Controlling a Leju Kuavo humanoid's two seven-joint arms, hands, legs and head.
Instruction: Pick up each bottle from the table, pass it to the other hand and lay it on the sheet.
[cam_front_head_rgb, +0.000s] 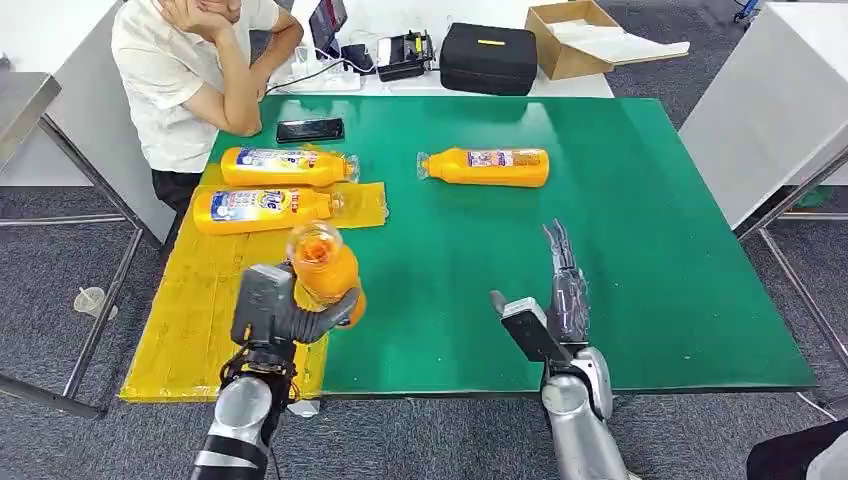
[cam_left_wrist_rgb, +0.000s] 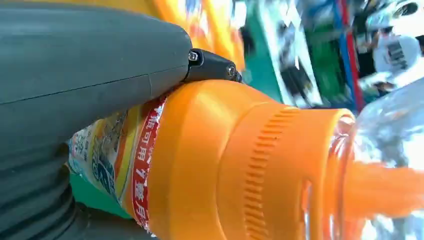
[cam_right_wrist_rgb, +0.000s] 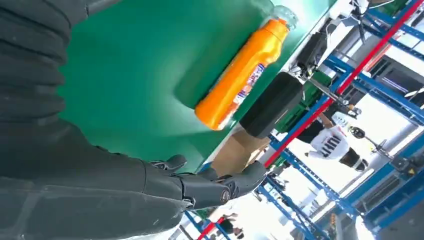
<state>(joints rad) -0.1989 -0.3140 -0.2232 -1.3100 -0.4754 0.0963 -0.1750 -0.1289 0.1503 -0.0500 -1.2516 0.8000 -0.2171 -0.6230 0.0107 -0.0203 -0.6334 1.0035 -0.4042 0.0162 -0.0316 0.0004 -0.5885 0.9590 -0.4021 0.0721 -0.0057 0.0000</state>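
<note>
Left hand (cam_front_head_rgb: 285, 312) is wrapping its fingers (cam_front_head_rgb: 335, 312) round the held bottle (cam_front_head_rgb: 325, 268), lifting it above the table's near left edge, by the yellow sheet (cam_front_head_rgb: 200, 320). Right hand (cam_front_head_rgb: 555, 300) is reaching out flat, fingers (cam_front_head_rgb: 562, 262) straight and apart, gripping nothing. Two bottles (cam_front_head_rgb: 270, 188) are lying on the sheet; another bottle (cam_front_head_rgb: 487, 166) is lying on the green table (cam_front_head_rgb: 680, 260).

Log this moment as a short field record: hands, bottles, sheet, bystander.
left hand: holds an orange bottle above the table's near left part, cap end towards the camera
right hand: open, fingers extended, over the green table
bottles on yellow sheet: two, lying flat
bottle off sheet: lying on the green surface, far side
bystander: a person seated at the far left corner
</note>
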